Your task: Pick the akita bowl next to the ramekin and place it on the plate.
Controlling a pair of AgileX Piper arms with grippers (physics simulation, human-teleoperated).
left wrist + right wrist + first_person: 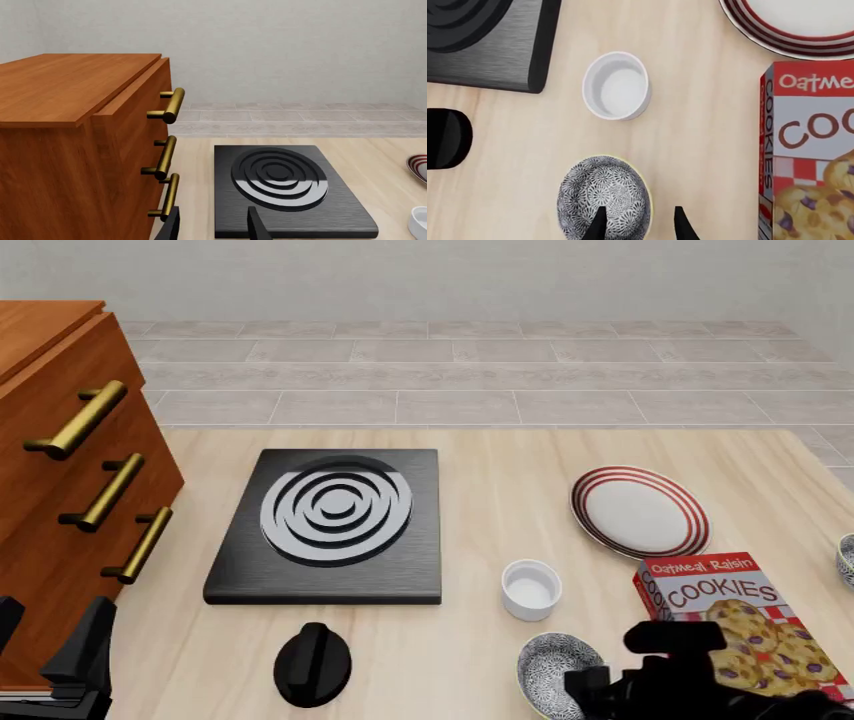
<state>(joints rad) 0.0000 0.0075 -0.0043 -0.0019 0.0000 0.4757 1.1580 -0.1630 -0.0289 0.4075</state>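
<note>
The approach step looks in hand: the right gripper (637, 225) hangs open and empty over the grey-and-white speckled akita bowl (604, 202), one finger above its inside, the other outside its rim. Descending and closing on the rim seems next.

- Our right gripper (639, 225) points down, jaws parted, one finger (597, 226) inside the akita bowl (604, 200) and the other just outside its rim.
- Our left gripper (213, 225) is held level, jaws apart, nothing between them.
- In the front view, both arms sit low at the near edge.
</note>
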